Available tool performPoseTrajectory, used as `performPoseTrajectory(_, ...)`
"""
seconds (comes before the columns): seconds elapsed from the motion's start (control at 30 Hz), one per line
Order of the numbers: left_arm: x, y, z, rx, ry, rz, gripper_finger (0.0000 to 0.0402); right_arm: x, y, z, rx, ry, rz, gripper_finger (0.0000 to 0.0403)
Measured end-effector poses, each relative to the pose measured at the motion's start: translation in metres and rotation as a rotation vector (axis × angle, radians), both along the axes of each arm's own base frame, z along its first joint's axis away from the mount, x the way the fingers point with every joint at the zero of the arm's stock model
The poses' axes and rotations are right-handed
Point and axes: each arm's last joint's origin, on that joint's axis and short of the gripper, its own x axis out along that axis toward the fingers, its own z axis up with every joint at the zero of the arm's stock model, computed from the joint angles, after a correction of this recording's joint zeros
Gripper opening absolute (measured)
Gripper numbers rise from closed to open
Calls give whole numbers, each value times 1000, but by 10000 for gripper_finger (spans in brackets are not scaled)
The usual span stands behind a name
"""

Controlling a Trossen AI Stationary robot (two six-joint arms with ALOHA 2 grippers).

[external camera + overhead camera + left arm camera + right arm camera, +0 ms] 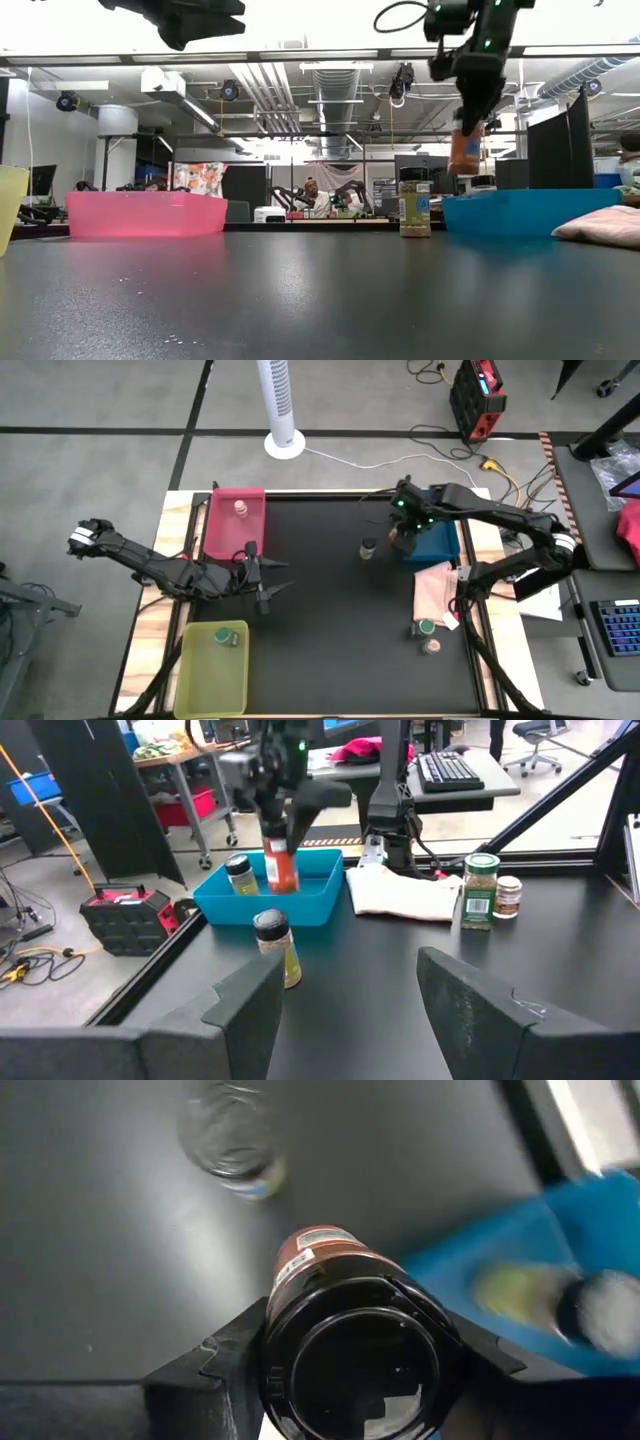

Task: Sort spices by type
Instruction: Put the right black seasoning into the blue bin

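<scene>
Above the blue tray's [300, 905] rim, my right gripper [280, 830] clamps the orange-red spice jar [281, 868], dark cap upward. Next, probably: lower, release beside the jar inside. Left gripper [262, 582] waits open, empty.

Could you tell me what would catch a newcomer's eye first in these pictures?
The right gripper holds an orange spice jar in the air above the blue tray. A yellow jar stands alone on the black table beside that tray, and the left gripper waits open near the pink tray.
</scene>
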Motion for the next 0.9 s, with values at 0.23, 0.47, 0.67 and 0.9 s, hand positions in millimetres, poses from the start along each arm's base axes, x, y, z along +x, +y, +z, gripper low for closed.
performPoseTrajectory(0.23, 0, 1, 0, 19, 3, 16, 212, -27, 2, 14, -40, 98, -238, 198)
performPoseTrajectory(0.47, 0, 1, 0, 20, 3, 16, 212, -37, -9, 3, -22, 122, -281, 197)
performPoseTrajectory(0.67, 0, 1, 0, 20, 3, 16, 212, -44, -22, -14, 37, 91, -281, 197)
performPoseTrajectory(0.9, 0, 1, 0, 20, 3, 16, 212, -52, -31, -24, 52, 94, -306, 199)
